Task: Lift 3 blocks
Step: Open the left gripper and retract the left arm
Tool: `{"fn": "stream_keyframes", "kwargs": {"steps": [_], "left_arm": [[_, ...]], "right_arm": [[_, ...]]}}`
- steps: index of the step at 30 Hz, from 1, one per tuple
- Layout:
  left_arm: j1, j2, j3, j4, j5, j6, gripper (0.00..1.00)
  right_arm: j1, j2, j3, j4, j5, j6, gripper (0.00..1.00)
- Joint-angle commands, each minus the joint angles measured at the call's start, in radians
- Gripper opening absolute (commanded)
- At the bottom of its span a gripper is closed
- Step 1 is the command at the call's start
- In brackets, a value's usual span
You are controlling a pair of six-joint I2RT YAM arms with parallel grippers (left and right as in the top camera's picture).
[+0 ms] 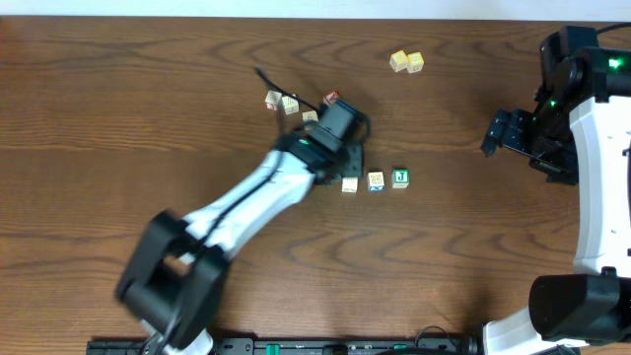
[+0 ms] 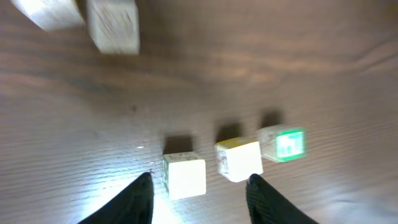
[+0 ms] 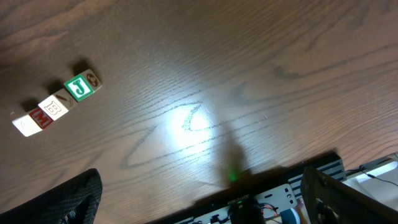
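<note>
Blocks [image 1: 376, 180] sit in a row on the bench [image 1: 118, 118], likely light, rigid and smooth; left jaws part-open above the white block [image 2: 185, 176], right jaws spread, empty; pinch opposite flat faces.

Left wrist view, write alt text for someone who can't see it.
Three small cubes sit in a row on a wooden table: white cube, yellow-topped cube, green-faced cube. The part-open left gripper is above the white one.
</note>
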Motion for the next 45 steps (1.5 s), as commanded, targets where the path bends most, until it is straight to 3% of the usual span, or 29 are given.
{"fn": "stream_keyframes", "kwargs": {"steps": [1, 5, 8, 15, 37, 45], "left_arm": [[0.087, -0.137, 0.029, -0.059, 0.074, -0.007, 0.51], [0.214, -0.246, 0.029, -0.226, 0.04, -0.007, 0.61], [0.345, -0.296, 0.029, -0.402, -0.061, -0.006, 0.76], [0.535, -0.291, 0.023, -0.597, -0.1, 0.004, 0.77], [0.579, -0.291, -0.043, -0.642, -0.099, 0.004, 0.78], [0.579, -0.291, -0.043, -0.665, -0.08, 0.005, 0.78]], "right_arm": [[0.0, -0.001, -0.003, -0.001, 0.002, -0.002, 0.99], [0.0, -0.001, -0.003, -0.001, 0.002, -0.002, 0.99], [0.0, -0.001, -0.003, -0.001, 0.002, -0.002, 0.99], [0.0, -0.001, -0.003, -0.001, 0.002, -0.002, 0.99], [0.0, -0.001, -0.003, -0.001, -0.005, -0.002, 0.99], [0.0, -0.001, -0.003, 0.108, -0.114, -0.002, 0.99]]}}
